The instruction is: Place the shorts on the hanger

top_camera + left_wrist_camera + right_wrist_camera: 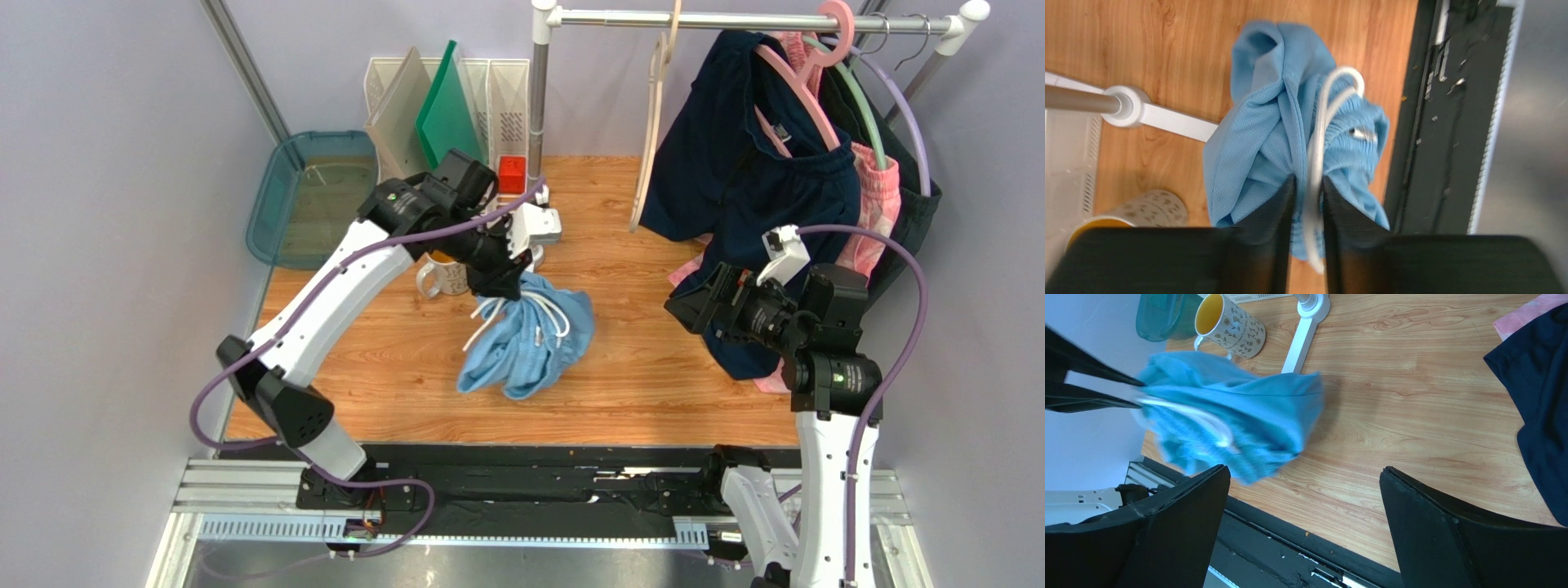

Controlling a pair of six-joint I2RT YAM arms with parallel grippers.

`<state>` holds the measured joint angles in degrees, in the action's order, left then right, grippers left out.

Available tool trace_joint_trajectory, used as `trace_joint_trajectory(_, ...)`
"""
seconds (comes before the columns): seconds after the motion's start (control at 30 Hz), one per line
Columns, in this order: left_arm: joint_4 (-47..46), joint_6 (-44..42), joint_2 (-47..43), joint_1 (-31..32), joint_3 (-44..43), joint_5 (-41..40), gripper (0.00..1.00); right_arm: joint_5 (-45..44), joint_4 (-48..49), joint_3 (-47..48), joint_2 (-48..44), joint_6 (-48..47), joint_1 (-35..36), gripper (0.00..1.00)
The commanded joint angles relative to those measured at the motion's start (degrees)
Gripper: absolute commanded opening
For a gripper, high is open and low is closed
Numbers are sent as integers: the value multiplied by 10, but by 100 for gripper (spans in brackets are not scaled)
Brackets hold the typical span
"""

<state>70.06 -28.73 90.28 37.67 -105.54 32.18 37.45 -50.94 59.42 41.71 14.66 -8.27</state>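
The sky-blue shorts (528,339) hang bunched from my left gripper (505,287), lifted above the wooden table. In the left wrist view my left gripper (1308,184) is shut on the shorts (1272,141), with the white drawstring (1318,131) caught between the jaws. The shorts also show in the right wrist view (1235,425). The cream hanger (653,116) hangs on the rail at the back, empty. My right gripper (682,306) is open and empty, to the right of the shorts; its jaws (1303,478) stand wide apart.
A rail (748,18) carries a navy garment (748,172), a pink patterned garment (873,202) and pink, green and lilac hangers. A patterned mug (442,275), the rail's white foot (540,224), file racks (456,108) and a teal bin (309,196) stand at back left.
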Motion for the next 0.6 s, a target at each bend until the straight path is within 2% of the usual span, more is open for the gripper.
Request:
trace_joint_trajectory(0.0,-26,-102,28,-24,27,-5,43,-19,-4,4,-15,-7,1,100)
trace_joint_trajectory(0.07,-33,-99,33,-65,38,11,51,-17,-5,-11,-15,-3,1,100)
trace_joint_trajectory(0.17,-70,-96,2,-83,90,26,57,5,2,-42,-10,6,1,100)
trace_joint_trajectory(0.3,-128,-91,-106,-81,231,53,58,45,24,-79,11,28,1,97)
trace_joint_trajectory(0.43,-172,-84,-174,-78,327,53,58,81,70,-119,40,69,5,94)
trace_joint_trajectory(0.53,-204,-71,-235,-78,399,56,58,84,128,-154,70,92,21,93)
trace_joint_trajectory(0.57,-208,-72,-259,-78,427,57,58,62,141,-156,81,93,46,92)
